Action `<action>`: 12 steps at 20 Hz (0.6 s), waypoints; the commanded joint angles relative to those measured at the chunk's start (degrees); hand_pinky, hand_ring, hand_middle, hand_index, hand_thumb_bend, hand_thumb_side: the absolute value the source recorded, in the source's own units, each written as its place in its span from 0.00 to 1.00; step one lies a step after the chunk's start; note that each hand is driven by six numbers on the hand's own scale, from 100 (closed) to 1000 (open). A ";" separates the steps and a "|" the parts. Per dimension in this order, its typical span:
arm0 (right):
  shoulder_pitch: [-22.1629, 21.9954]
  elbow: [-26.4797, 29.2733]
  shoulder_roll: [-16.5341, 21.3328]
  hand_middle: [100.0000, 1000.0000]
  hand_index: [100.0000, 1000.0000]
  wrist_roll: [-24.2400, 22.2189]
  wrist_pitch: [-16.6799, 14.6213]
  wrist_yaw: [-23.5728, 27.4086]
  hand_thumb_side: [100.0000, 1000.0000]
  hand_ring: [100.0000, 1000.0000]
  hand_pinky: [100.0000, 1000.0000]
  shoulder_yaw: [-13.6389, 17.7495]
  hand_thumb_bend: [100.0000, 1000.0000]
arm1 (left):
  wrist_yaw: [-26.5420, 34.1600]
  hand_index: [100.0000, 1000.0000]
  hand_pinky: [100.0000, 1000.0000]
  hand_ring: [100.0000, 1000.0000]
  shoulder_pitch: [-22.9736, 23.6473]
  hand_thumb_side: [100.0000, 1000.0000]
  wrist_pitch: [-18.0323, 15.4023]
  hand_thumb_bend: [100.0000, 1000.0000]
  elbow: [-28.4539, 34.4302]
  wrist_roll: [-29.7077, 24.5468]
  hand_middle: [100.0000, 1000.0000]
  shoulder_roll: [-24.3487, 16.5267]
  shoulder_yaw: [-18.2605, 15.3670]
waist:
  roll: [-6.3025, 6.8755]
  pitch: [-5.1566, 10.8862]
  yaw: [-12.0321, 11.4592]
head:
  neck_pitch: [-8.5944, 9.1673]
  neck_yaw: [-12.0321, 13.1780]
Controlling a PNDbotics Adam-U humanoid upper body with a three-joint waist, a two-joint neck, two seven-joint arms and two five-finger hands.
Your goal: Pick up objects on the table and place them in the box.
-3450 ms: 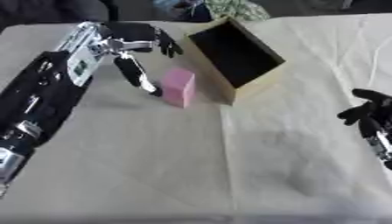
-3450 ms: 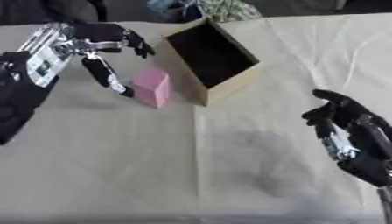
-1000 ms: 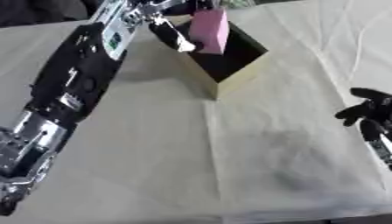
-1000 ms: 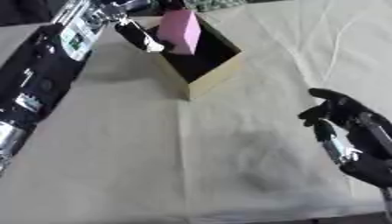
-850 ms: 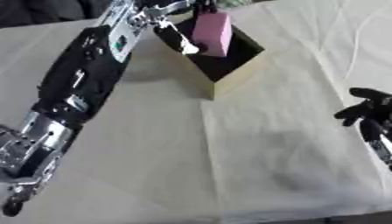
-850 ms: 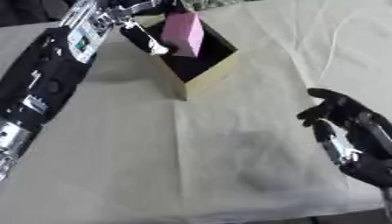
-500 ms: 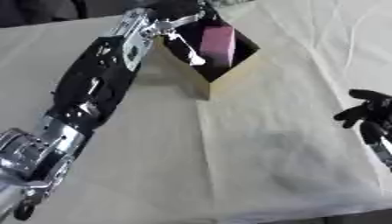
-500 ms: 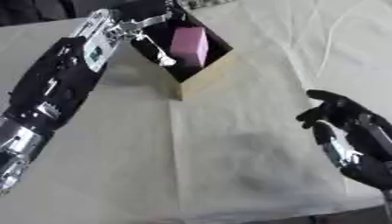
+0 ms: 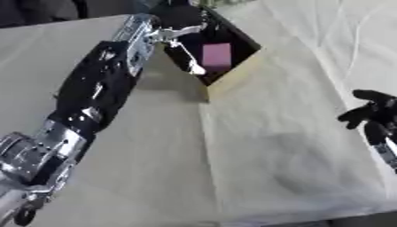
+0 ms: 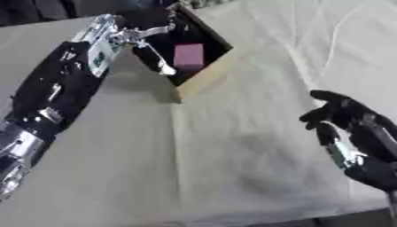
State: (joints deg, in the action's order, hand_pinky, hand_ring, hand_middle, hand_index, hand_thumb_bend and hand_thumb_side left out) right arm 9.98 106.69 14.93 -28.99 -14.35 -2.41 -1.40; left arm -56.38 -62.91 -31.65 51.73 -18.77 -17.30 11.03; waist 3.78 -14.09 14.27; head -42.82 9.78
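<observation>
Cream cloth covers the table (image 9: 256, 168), broad and bare across the near and right parts. At the far middle stands the box (image 9: 232, 80), tan-walled with a dark inside, and the pink block (image 9: 216, 54) lies within it. From the left, the left hand (image 9: 180, 42) reaches over the box's near-left wall, fingers straight and apart, clear of the block. Right hand (image 10: 341, 117) waits at the right edge, fingers relaxed and spread; the right eye view shows far more of it

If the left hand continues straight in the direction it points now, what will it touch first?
The left hand points into the open box, its fingers just left of the pink block inside. It would probably first meet the box's dark interior, or graze the block; depth is unclear here.
</observation>
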 commanded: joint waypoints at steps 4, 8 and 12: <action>-0.54 0.65 0.62 0.47 0.91 0.32 -0.09 0.00 0.52 0.67 0.74 0.84 0.00 | 10.76 0.82 0.80 0.66 0.77 0.32 1.61 0.46 8.99 0.04 0.61 -5.22 -0.63 | -0.79 1.92 -1.96 | -0.90 -1.03; -1.03 0.53 0.55 0.47 0.91 0.75 -0.08 -0.17 0.51 0.67 0.74 1.26 0.00 | 22.34 0.80 0.79 0.64 5.17 0.31 4.71 0.37 18.31 -0.97 0.58 -10.05 -0.95 | -1.29 2.27 -3.95 | -1.14 -1.96; -1.36 0.67 0.61 0.47 0.91 1.28 -0.26 -0.18 0.51 0.67 0.74 1.67 0.00 | 34.52 0.78 0.79 0.61 12.38 0.27 9.81 0.28 29.31 -1.48 0.56 -14.58 -2.84 | -2.27 2.51 -6.19 | -1.10 -2.57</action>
State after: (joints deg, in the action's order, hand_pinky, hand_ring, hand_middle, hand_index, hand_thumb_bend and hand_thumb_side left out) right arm 8.43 106.67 14.92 -28.02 -14.50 -2.43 -0.31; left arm -25.51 -49.84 -23.34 77.08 -20.18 -29.06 9.41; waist 1.53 -12.67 7.83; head -43.73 7.47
